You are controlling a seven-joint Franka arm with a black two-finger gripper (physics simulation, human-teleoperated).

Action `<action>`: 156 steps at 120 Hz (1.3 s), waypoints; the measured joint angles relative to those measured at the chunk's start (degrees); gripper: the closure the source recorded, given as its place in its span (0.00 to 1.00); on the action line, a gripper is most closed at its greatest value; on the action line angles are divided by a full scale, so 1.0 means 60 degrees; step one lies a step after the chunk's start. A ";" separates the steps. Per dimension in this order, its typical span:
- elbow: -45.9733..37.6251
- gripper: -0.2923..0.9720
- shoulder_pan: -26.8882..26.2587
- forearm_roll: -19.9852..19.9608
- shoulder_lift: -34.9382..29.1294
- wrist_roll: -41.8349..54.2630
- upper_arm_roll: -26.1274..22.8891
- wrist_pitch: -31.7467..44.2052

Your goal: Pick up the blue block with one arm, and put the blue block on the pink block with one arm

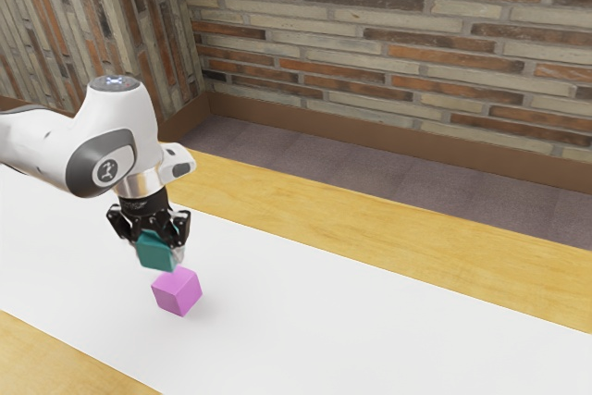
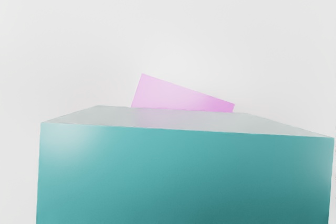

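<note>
My black gripper [image 1: 157, 249] is shut on a teal-blue block [image 1: 155, 253] and holds it in the air. Just under it and slightly toward the exterior view's right sits the pink block [image 1: 177, 290] on the white table surface [image 1: 351, 321]. A small gap separates the two blocks. In the wrist view the teal-blue block [image 2: 184, 171] looms large under my hand, and a corner of the pink block [image 2: 176, 95] peeks out beyond its top edge.
The white surface runs across a wooden table [image 1: 416, 238] with light wood borders. A brick wall [image 1: 388, 34] and a grey floor strip lie behind the table.
</note>
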 joint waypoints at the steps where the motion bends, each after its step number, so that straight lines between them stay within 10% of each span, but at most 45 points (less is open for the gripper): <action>1: 0.0001 0.52 0.0004 0.0003 0.0002 0.0035 0.0000 0.0019; 156: -0.1290 0.52 0.0073 -0.0931 0.0017 0.1523 -0.0059 0.1515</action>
